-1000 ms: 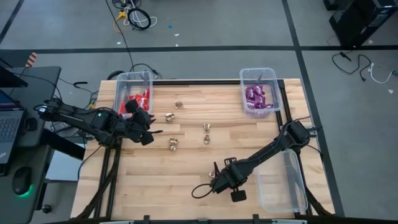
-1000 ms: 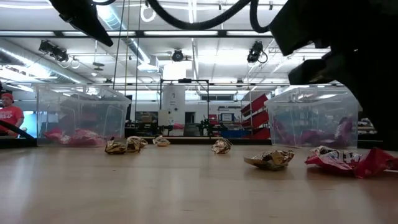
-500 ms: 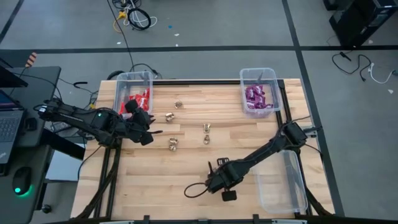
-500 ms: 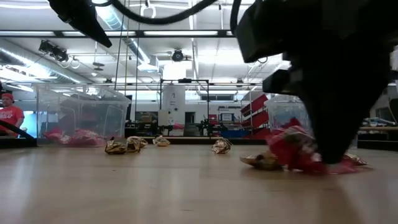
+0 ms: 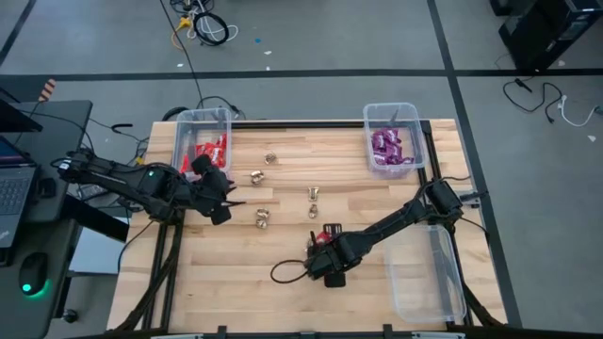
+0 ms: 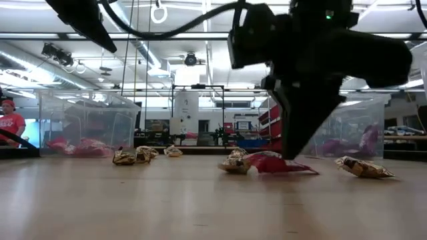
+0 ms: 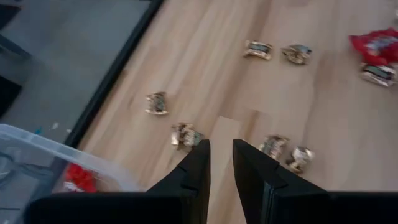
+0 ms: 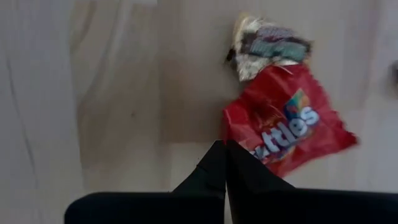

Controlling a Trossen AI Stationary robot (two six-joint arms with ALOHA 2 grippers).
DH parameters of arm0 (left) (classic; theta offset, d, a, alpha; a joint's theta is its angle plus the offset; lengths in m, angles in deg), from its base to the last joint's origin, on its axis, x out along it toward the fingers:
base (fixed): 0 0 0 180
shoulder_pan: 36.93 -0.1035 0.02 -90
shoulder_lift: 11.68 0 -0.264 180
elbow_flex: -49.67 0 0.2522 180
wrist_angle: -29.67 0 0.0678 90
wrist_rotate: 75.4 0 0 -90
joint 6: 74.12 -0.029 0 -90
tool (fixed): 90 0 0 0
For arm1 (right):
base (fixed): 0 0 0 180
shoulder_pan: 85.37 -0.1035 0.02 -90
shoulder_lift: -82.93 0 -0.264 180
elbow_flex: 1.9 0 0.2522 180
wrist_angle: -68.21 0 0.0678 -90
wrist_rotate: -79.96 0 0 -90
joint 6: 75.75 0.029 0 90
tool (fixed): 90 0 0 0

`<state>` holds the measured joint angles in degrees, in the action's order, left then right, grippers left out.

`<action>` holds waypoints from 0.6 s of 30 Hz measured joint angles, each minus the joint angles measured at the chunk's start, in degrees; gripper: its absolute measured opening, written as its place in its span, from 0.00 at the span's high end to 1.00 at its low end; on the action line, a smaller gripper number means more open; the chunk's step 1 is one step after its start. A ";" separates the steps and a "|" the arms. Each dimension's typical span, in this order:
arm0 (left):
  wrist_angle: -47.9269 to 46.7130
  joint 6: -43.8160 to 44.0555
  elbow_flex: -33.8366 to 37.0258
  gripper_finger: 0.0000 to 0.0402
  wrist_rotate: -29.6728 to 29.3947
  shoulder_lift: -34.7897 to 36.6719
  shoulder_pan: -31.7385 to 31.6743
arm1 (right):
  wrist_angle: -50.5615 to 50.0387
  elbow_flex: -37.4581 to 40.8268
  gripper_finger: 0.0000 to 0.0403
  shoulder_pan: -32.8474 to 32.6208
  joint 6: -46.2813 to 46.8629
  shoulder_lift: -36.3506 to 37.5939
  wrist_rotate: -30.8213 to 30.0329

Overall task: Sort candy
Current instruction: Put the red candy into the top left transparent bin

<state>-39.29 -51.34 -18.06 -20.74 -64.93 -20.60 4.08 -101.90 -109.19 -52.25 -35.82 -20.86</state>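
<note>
Right gripper [image 5: 318, 254] down low near the middle of the bench toward its front edge, fingers [image 8: 219, 163] pressed together with nothing between them, tips resting at the edge of a red packet [image 8: 283, 121]; red packet flat on the wood, touching a gold foil piece [image 8: 268, 43] just beyond it; seen from table height, the same red packet [image 6: 273, 163] lying under the dark gripper body, another gold piece [image 6: 361, 167] lying apart to one side.

Left gripper [image 5: 226, 201] hovering above the bench near the left edge, fingers [image 7: 198, 169] at a narrow gap, holding nothing; straight ahead of them, loose gold pieces [image 7: 185, 135] scattered over the wood, more [image 5: 262, 217] dotted across the middle of the bench.

Back left corner: clear bin [image 5: 185, 127] with red packets [image 5: 213, 149] heaped inside; back right corner: second clear bin [image 5: 412, 115] with purple packets [image 5: 386, 146] inside; along the right edge, third clear bin [image 5: 450, 279], contents not clear from above.

Beyond the bench in the low view, a person in a red shirt [image 6: 9, 123] at the far left of the room.
</note>
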 joint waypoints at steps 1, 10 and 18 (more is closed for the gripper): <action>0.01 0.01 0.00 0.82 0.51 0.00 0.20 | -0.28 -0.41 1.00 0.00 0.33 0.09 -0.50; 3.98 -0.15 0.00 0.82 -0.05 -1.01 2.88 | -10.94 -3.69 1.00 0.07 5.58 0.47 -2.43; 6.45 -1.35 0.00 0.82 0.05 -8.11 6.00 | -11.84 -3.65 1.00 0.20 7.99 0.46 -6.96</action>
<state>-32.84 -52.69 -18.06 -20.68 -73.04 -14.60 -7.76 -105.54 -108.99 -44.27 -35.36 -27.82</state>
